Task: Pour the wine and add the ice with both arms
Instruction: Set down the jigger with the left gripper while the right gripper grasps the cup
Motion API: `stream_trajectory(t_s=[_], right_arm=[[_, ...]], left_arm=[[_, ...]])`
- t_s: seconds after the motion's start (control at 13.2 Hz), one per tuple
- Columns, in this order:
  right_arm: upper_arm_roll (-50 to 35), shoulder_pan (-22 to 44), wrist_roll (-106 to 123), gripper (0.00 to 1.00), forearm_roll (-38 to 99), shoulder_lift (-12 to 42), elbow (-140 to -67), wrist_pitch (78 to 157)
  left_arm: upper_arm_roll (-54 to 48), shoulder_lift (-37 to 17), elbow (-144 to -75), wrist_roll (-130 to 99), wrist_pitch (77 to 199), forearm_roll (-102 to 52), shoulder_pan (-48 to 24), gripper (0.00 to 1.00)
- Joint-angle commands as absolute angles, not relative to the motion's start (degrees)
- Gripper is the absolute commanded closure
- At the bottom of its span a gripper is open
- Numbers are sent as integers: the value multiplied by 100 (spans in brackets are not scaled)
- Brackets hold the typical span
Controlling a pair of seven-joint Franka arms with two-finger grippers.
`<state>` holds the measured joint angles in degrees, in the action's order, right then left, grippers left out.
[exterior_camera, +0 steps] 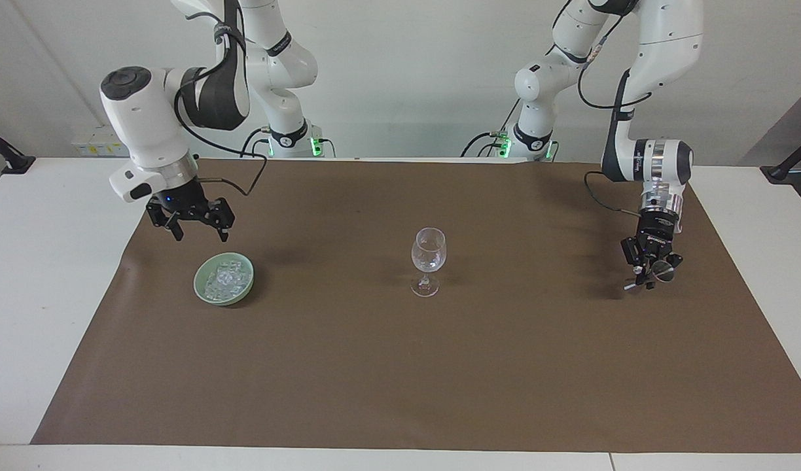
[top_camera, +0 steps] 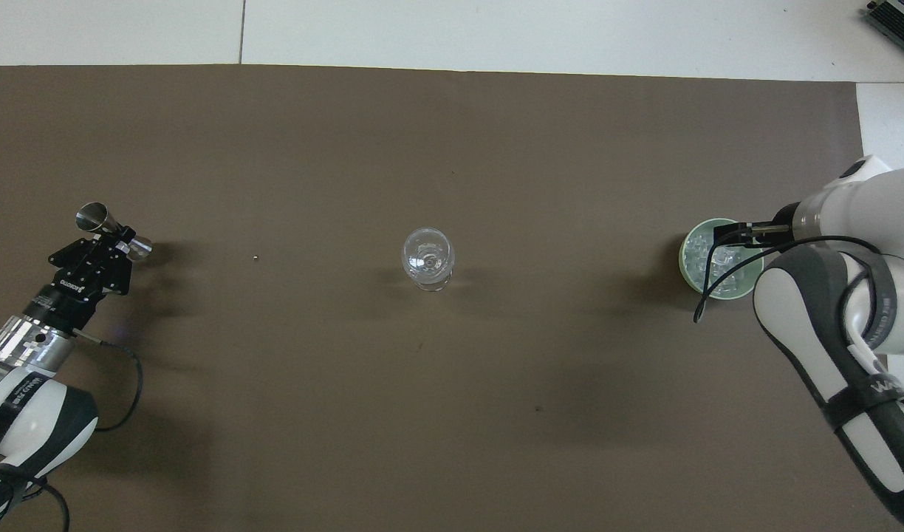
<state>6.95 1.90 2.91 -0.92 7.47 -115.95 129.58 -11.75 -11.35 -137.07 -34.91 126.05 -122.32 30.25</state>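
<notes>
Jaws first: on the right gripper (exterior_camera: 192, 227) we see them standing well apart and empty, hanging in the air just above the green bowl (exterior_camera: 201, 289) at the right arm's end of the surface (exterior_camera: 47, 261); on the left gripper (exterior_camera: 649, 273) they are clamped on the waist of a small steel jigger (top_camera: 112, 230), low over the brown mat (exterior_camera: 400, 366) at the left arm's end. The ice (exterior_camera: 225, 279) lies heaped in the bowl, almost straight below the right jaws and a touch farther from the robots than they are in the facing view, so we judge that the coming move turns on a short drop rather than a reach across. In the overhead view our right arm covers part of the bowl, which tells us only that it is above it, not that it touches. The wine glass (exterior_camera: 428, 252) stands upright mid-mat, well apart from both grippers and roughly between them. The jigger's long axis lies tilted, nearly level, one cup pointing toward the left arm's end of the mat. We judge the right arm nearer the ice, the left better placed to pour.
</notes>
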Motion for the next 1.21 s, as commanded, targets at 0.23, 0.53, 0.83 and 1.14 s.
stream_trajectory(t_s=[0.23,0.53,0.83,1.14], right_arm=[[668,123,475,0,-9,1046,-11882,13526],[668,176,483,25,0,1055,-12041,13553],[668,158,466,41,0,1063,-12120,13746],[668,158,457,45,0,1063,-12129,13737]], left_arm=[[-1169,-1230,-13693,-3366,12700,-12393,2900,100],[-1160,-1230,-13711,-3331,12700,-12384,2909,100],[-1160,-1230,-13720,-3278,12726,-12384,2962,60],[-1160,-1222,-13720,-3278,12718,-12384,2997,24]])
